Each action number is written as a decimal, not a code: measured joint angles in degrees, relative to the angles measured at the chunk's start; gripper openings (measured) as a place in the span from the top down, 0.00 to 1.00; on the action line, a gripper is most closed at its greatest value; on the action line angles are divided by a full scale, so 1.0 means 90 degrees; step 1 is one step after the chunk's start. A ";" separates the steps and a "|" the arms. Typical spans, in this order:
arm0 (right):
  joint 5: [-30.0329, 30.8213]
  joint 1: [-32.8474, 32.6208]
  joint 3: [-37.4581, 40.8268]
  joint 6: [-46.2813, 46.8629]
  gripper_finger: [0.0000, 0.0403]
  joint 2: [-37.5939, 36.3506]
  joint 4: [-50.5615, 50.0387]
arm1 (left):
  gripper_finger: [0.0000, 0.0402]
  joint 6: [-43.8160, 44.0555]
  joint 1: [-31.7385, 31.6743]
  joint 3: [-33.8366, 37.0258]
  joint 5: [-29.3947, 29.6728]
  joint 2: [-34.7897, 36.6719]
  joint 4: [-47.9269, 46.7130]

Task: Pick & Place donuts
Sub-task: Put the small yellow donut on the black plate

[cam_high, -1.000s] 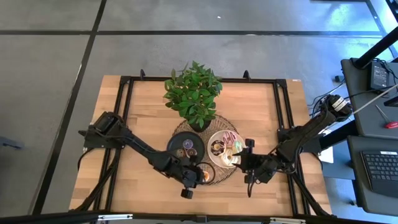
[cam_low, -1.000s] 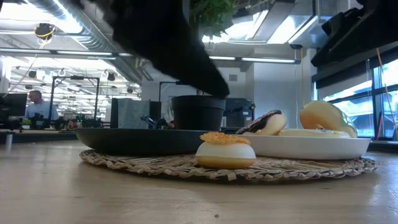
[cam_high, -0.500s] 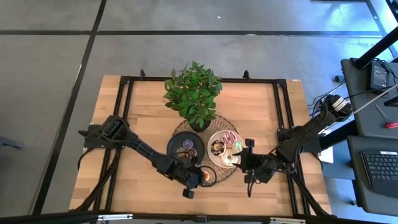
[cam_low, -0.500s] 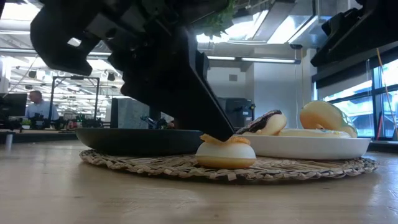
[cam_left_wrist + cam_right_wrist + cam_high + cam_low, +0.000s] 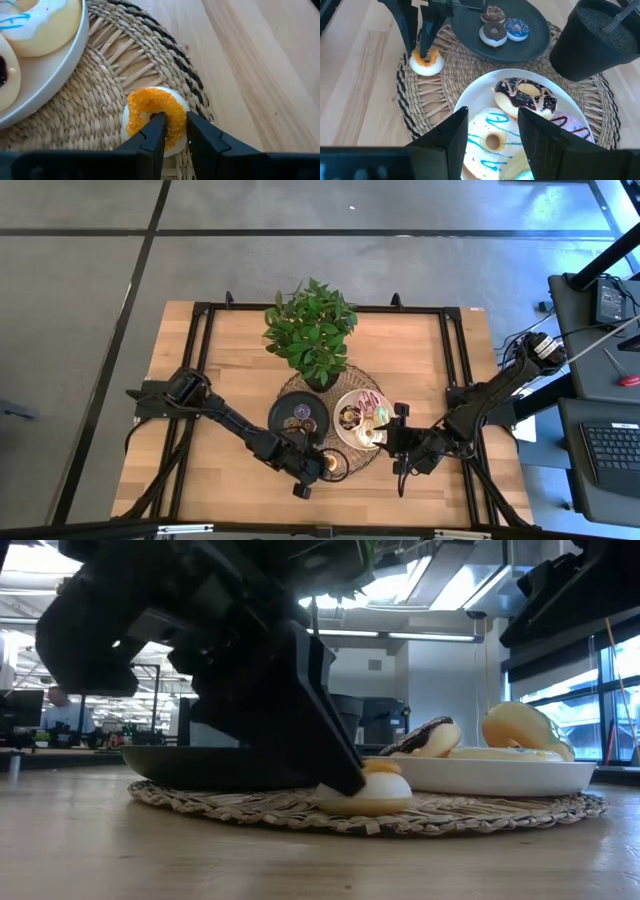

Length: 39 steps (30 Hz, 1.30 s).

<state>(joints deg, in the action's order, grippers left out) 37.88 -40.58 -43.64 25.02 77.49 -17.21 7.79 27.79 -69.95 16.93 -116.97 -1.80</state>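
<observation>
A small donut with orange icing [image 5: 145, 102] sits on the woven mat [image 5: 100, 110], near its near edge, also seen as the orange donut [image 5: 329, 464] from above. My left gripper [image 5: 175, 125] is down on it, shut across one side of its ring. Three small donuts [image 5: 494, 32] rest on the black plate [image 5: 530, 47]. Larger iced donuts [image 5: 525, 97] lie on the white plate [image 5: 470, 97]. My right gripper [image 5: 492, 120] hovers open over the white plate's near side, touching nothing. My left gripper pinches the near side of the orange donut's ring [image 5: 175, 112]. One finger [image 5: 154, 131] stands in the hole and the other [image 5: 200, 134] outside the rim. The fingers come from above, slanting down. The donut's base [image 5: 375, 805] rests on the woven mat.
A potted plant [image 5: 312, 330] stands at the mat's far edge, its dark pot [image 5: 600, 40] close behind both plates. Bare wooden table [image 5: 220, 350] lies left, right and near of the mat. Black frame rails [image 5: 195, 360] run along the table's sides.
My left gripper has come down from above the mat onto the orange donut, its fingers dropping from over the icing to the level of the donut's body. The donut has stayed in place on the mat.
</observation>
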 joint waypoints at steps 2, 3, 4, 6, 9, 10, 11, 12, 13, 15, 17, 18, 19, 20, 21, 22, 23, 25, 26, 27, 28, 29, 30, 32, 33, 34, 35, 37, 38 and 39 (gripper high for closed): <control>-0.0001 0.0000 0.0000 0.0000 0.57 0.0002 -0.0011 | 0.85 -0.0030 0.0002 -0.0068 0.0005 -0.0009 -0.0071; -0.0001 0.0000 0.0000 0.0000 0.57 0.0002 -0.0013 | 0.86 -0.0064 0.0002 -0.0116 0.0001 -0.0010 -0.0119; -0.0001 0.0000 0.0000 0.0002 0.57 0.0002 -0.0026 | 0.88 -0.0089 0.0002 -0.0173 -0.0003 -0.0010 -0.0174; -0.0002 0.0000 0.0000 0.0000 0.57 0.0002 -0.0037 | 0.91 -0.0102 0.0002 -0.0282 0.0109 -0.0010 -0.0354; -0.0002 0.0000 0.0000 0.0000 0.57 0.0002 -0.0042 | 0.96 -0.0046 0.0000 -0.0577 0.0322 -0.0010 -0.0940; -0.0001 0.0000 0.0000 0.0000 0.57 0.0002 -0.0042 | 0.97 -0.0021 0.0002 -0.0691 0.0332 -0.0010 -0.1125; -0.0001 0.0002 0.0000 0.0002 0.57 0.0002 -0.0043 | 0.98 0.0016 0.0000 -0.0797 0.0324 -0.0010 -0.1299; -0.0002 0.0000 0.0000 -0.0001 0.57 0.0002 -0.0047 | 0.98 0.0069 0.0000 -0.0876 0.0316 -0.0010 -0.1488; -0.0002 0.0000 0.0000 -0.0002 0.57 0.0002 -0.0049 | 0.99 0.0126 0.0000 -0.0943 0.0316 -0.0010 -0.1641; -0.0002 0.0000 0.0000 0.0000 0.57 0.0002 -0.0056 | 0.98 0.0201 -0.0003 -0.1063 0.0307 -0.0010 -0.1876; -0.0002 0.0001 0.0000 -0.0001 0.57 0.0002 -0.0068 | 0.97 0.0214 -0.0003 -0.1139 0.0326 0.0053 -0.2202; -0.0002 0.0000 0.0000 0.0000 0.57 0.0002 -0.0069 | 0.97 0.0243 -0.0003 -0.1145 0.0341 0.0105 -0.2385; -0.0002 0.0001 0.0000 0.0000 0.57 0.0002 -0.0070 | 0.96 0.0329 -0.0002 -0.1159 0.0347 0.0165 -0.2521; -0.0002 0.0000 -0.0002 0.0000 0.57 0.0002 -0.0071 | 0.96 0.0476 0.0002 -0.1159 0.0380 0.0246 -0.2697; -0.0002 0.0000 0.0000 0.0000 0.57 0.0002 -0.0074 | 0.96 0.0650 0.0001 -0.1159 0.0438 0.0346 -0.2920; -0.0002 0.0000 0.0000 0.0002 0.57 0.0002 -0.0083 | 0.96 0.0806 -0.0007 -0.1159 0.0505 0.0443 -0.3077; -0.0004 0.0000 0.0000 0.0000 0.57 0.0002 -0.0103 | 0.97 0.0931 -0.0012 -0.1160 0.0622 0.0533 -0.3208; -0.0004 0.0001 0.0000 0.0003 0.57 0.0002 -0.0112 | 0.97 0.1109 -0.0015 -0.1164 0.0855 0.0730 -0.3532; -0.0005 0.0000 0.0000 0.0012 0.57 0.0002 -0.0112 | 0.98 0.1186 -0.0016 -0.1164 0.0973 0.0824 -0.3680; -0.0010 0.0001 0.0000 0.0022 0.57 0.0002 -0.0113 | 0.98 0.1276 -0.0017 -0.1164 0.1053 0.0914 -0.3808; -0.0015 0.0000 0.0000 0.0022 0.57 0.0002 -0.0112 | 0.98 0.1393 -0.0017 -0.1164 0.1153 0.0995 -0.3974; -0.0023 0.0001 0.0000 0.0022 0.57 0.0002 -0.0109 | 0.98 0.1537 -0.0016 -0.1164 0.1250 0.1053 -0.4151; -0.0035 0.0002 0.0000 0.0022 0.57 0.0002 -0.0108 | 0.97 0.1709 -0.0017 -0.1164 0.1368 0.1083 -0.4311; -0.0043 0.0001 0.0000 0.0022 0.57 0.0002 -0.0103 | 0.97 0.2053 -0.0039 -0.1164 0.1590 0.1093 -0.4662; -0.0043 0.0002 0.0000 0.0024 0.57 0.0002 -0.0100 | 0.97 0.2211 -0.0057 -0.1164 0.1660 0.1093 -0.4846; -0.0047 0.0000 0.0000 0.0024 0.57 0.0002 -0.0105 | 0.97 0.2367 -0.0090 -0.1149 0.1700 0.1094 -0.4995; -0.0047 0.0001 0.0000 0.0023 0.57 0.0002 -0.0101 | 0.97 0.2503 -0.0121 -0.1086 0.1717 0.1098 -0.5016; -0.0048 0.0002 0.0000 0.0024 0.57 0.0002 -0.0100 | 0.98 0.2692 -0.0202 -0.0898 0.1701 0.1098 -0.4933; -0.0048 0.0000 0.0000 0.0020 0.57 0.0002 -0.0100 | 0.98 0.2778 -0.0237 -0.0813 0.1681 0.1093 -0.4884; -0.0045 0.0000 0.0000 0.0020 0.57 0.0002 -0.0095 | 0.98 0.2857 -0.0279 -0.0746 0.1657 0.1093 -0.4799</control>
<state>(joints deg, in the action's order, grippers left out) 37.47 -40.58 -43.64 25.19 77.52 -18.06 33.51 25.29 -76.66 31.84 -107.13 -45.00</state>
